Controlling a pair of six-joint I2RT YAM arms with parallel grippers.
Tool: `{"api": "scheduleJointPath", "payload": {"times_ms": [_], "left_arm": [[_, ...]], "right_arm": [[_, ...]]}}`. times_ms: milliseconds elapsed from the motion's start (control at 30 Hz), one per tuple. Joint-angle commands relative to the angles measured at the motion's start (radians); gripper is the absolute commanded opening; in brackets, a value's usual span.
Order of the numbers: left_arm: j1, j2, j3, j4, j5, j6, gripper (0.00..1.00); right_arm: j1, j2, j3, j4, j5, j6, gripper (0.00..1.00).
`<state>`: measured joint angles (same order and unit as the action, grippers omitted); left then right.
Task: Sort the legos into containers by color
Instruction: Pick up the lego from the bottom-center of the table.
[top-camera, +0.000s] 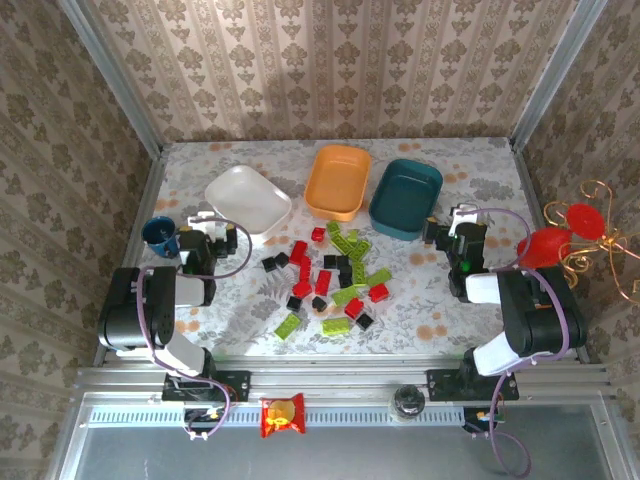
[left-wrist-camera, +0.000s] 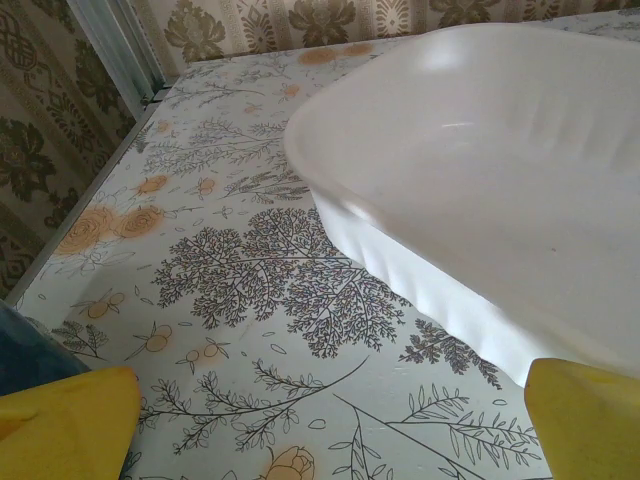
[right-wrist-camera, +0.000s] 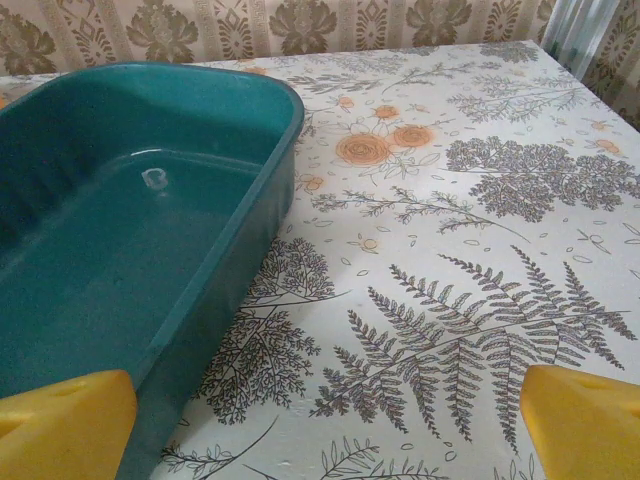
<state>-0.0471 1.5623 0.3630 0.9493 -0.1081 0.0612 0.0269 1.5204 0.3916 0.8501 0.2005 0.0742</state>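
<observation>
From above, red, black and lime legos (top-camera: 322, 283) lie scattered in the middle of the worktop (top-camera: 440, 310), with bare floral surface on either side, just short of the white tray (top-camera: 248, 198), orange tray (top-camera: 338, 180) and teal tray (top-camera: 405, 197). The left hand (top-camera: 215, 226), spread, sits between a blue cup (top-camera: 160, 233) and the white tray; the right hand (top-camera: 450, 226), spread, is beside the teal tray.
Left wrist: the white tray's smooth rim is close on the right, open worktop on the left.
Right wrist: the teal tray's glossy wall is on the left, open worktop on the right.
</observation>
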Motion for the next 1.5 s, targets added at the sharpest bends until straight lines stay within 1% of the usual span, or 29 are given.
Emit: {"api": "scheduleJointPath", "payload": {"times_ms": [0,1100,1233,1267,1333,1400,1433,1467], "left_arm": [[-0.007,-0.002,0.013,0.008,0.001,0.024,1.0],[-0.007,-0.002,0.013,0.008,0.003,0.025,1.0],[0.024,-0.004,0.021,-0.011,0.033,-0.004,1.0],[0.017,-0.003,0.018,-0.002,0.016,0.0,1.0],[-0.021,-0.025,0.002,0.019,-0.061,0.02,1.0],[-0.074,-0.083,-0.026,0.034,-0.155,0.06,1.0],[-0.099,-0.11,-0.03,0.026,-0.208,0.075,1.0],[-0.124,-0.142,-0.028,0.011,-0.258,0.093,1.0]], "right_arm": [[0.005,0.005,0.003,0.024,-0.001,-0.01,1.0],[0.005,0.005,0.003,0.023,-0.001,-0.01,1.0],[0.004,0.006,0.006,0.02,-0.001,-0.009,1.0],[0.004,0.004,0.007,0.02,-0.002,-0.008,1.0],[0.004,0.0,0.006,0.022,0.002,-0.008,1.0],[0.001,-0.04,0.028,-0.063,0.015,0.007,1.0],[0.0,-0.052,0.033,-0.075,0.018,0.004,1.0],[0.001,-0.074,0.052,-0.138,0.036,0.01,1.0]]}}
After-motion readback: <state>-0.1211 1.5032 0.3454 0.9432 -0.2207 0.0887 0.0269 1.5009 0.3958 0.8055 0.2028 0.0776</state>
